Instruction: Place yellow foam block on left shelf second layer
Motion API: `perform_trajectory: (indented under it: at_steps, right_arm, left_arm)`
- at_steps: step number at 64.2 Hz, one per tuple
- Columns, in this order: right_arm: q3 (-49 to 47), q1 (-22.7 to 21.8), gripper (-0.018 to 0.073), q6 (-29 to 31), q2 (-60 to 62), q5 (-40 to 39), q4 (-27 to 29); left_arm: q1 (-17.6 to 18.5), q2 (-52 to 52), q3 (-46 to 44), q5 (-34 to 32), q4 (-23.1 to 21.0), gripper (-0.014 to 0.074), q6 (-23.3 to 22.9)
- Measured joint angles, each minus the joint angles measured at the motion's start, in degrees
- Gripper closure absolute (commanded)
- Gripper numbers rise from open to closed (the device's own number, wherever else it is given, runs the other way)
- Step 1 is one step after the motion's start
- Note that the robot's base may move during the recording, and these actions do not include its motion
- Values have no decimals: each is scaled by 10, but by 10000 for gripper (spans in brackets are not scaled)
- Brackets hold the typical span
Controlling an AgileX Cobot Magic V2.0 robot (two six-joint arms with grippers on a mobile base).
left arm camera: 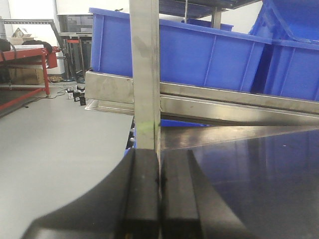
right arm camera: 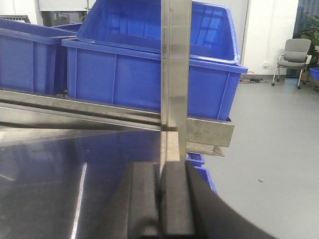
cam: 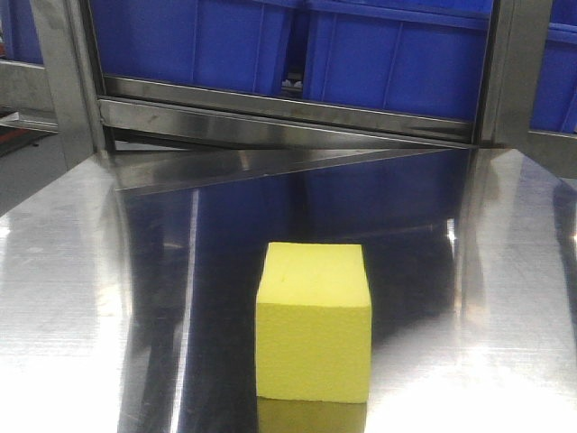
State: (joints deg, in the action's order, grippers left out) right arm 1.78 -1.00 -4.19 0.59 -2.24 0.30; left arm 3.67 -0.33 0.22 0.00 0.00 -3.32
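Polished steel table (cam: 72, 298), mirror-bright, reflecting blue. Along its rear edge runs a steel shelf rail (cam: 270, 117) carrying large blue bins (cam: 397, 54).

Yellow foam block (cam: 314, 325): stands flat on the table toward the near edge, roughly midway between the left and right sides, well apart from the rear rail. Nothing touches it; its yellow reflection shows on the steel below.

Left gripper (left arm camera: 159, 169): black fingers pressed together, no gap, nothing between them. Sits at the table's left side, facing a steel upright post (left arm camera: 144, 74); grey floor and a red frame (left arm camera: 30, 55) beyond.

Right gripper (right arm camera: 160, 174): fingers likewise closed on each other, empty. At the table's right side, facing another upright post (right arm camera: 175, 74); an office chair (right arm camera: 294, 55) far off on the floor.
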Motion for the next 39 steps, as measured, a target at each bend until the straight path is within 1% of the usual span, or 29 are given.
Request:
perform_trajectory:
  at_steps: [29, 39]
  right_arm:
    - [0, 0, 505, 0, 0, 0, 0]
    - [0, 0, 505, 1, 0, 22, 0]
  left_arm:
    - [0, 0, 0, 0, 0, 472, 0]
    - [0, 0, 0, 0, 0, 472, 0]
